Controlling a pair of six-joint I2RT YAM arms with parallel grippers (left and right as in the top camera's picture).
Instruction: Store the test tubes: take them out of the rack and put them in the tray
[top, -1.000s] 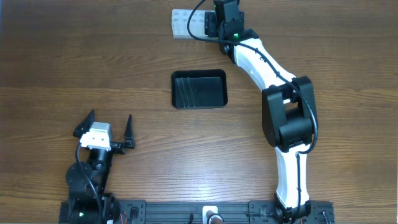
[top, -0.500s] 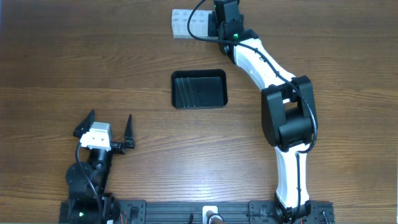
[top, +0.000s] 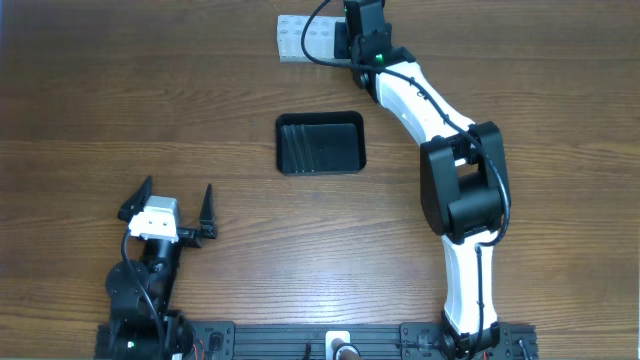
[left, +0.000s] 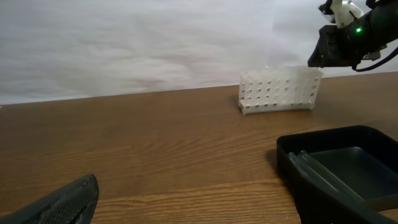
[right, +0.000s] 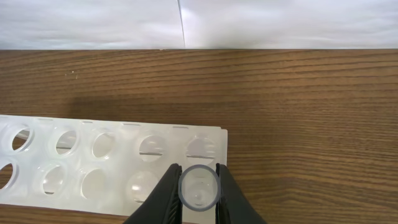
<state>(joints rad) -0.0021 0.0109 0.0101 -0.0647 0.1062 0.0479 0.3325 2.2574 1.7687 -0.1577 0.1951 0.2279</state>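
The white test tube rack (top: 303, 38) stands at the table's far edge. My right gripper (top: 345, 42) is at the rack's right end. In the right wrist view its fingers (right: 169, 194) are shut on the rim of a clear test tube (right: 199, 186), which stands upright in an end hole of the rack (right: 112, 163); the other holes I can see look vacant. The black tray (top: 320, 143) lies mid-table, and the left wrist view shows clear tube-like shapes (left: 318, 175) inside it. My left gripper (top: 177, 190) is open near the front left, holding nothing.
A pale wall runs behind the table's far edge (left: 124, 43). Bare wood stretches between the tray and the rack (left: 280, 91). The right arm (top: 440, 110) slants from its base up to the rack.
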